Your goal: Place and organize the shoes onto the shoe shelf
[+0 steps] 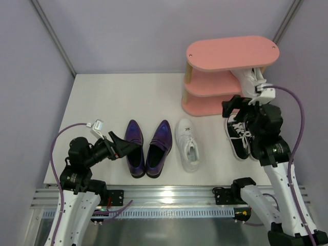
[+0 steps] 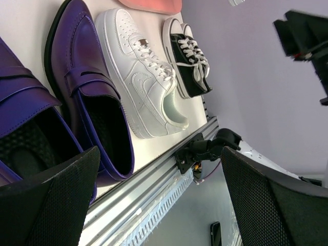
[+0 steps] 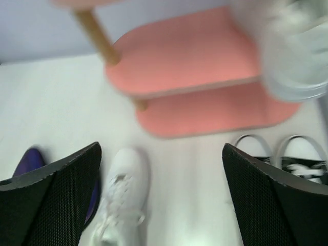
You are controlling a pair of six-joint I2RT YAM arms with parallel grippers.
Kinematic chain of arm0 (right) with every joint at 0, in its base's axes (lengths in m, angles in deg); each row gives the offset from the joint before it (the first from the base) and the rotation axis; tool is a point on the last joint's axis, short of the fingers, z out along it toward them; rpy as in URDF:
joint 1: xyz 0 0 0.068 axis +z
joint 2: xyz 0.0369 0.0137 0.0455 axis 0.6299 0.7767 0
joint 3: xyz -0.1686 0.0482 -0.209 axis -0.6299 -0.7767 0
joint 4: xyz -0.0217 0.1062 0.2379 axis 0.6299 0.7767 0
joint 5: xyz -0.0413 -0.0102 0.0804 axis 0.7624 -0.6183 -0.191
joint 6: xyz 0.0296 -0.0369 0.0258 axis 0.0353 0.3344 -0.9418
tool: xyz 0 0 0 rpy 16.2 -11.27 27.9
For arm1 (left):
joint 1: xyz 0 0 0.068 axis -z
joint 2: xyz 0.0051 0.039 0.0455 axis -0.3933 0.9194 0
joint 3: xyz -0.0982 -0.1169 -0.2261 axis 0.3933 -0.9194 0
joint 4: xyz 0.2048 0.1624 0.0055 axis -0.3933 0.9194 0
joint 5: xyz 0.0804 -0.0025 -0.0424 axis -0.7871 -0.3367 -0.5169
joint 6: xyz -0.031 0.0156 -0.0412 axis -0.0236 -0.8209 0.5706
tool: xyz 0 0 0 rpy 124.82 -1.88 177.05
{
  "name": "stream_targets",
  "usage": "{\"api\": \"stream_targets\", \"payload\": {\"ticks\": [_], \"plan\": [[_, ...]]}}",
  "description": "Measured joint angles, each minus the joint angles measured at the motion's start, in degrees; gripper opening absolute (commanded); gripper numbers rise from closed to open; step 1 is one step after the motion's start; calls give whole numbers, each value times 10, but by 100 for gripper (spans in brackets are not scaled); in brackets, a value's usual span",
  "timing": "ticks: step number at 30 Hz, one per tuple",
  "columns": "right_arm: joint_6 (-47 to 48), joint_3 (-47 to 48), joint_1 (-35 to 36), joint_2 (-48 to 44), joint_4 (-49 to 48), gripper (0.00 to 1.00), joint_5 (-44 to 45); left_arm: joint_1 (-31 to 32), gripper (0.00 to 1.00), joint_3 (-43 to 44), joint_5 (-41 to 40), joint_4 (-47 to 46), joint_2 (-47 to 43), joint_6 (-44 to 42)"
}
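Right claw (image 3: 161,148), wide open and empty, faces the pink three-tier shoe shelf (image 3: 184,56), whose middle board holds a white lace-up sneaker (image 3: 292,56) ahead-right. Left claw (image 2: 160,151), also open, empty, hangs beside glossy purple loafers (image 2: 82,77).

Left gripper (image 2: 160,151) low, jaws apart; right gripper (image 3: 161,148) forward, jaws apart.

Shoe shelf (image 1: 233,54): pink boards, pale wooden posts. Loafers (image 1: 160,143), left of the shelf: glossy purple, black insides. Sneaker (image 1: 187,144) before the shelf: plain white. Canvas sneakers (image 1: 238,136) at the shelf's right end: black, white laces and soles.
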Motion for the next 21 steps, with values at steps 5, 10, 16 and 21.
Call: {"api": "stream_targets", "payload": {"ticks": [5, 10, 16, 21], "plan": [[-79, -126, 219, -47, 38, 100, 3, 0, 100, 0, 0, 1, 0, 0], [-163, -245, 382, -41, 69, 100, 70, 0, 100, 0, 0, 1, 5, 0], [-236, -236, 532, 33, 87, 100, 167, 0, 100, 0, 0, 1, 16, 0], [-296, -203, 595, 129, 92, 100, 233, 0, 100, 0, 0, 2, 17, -1]]}}
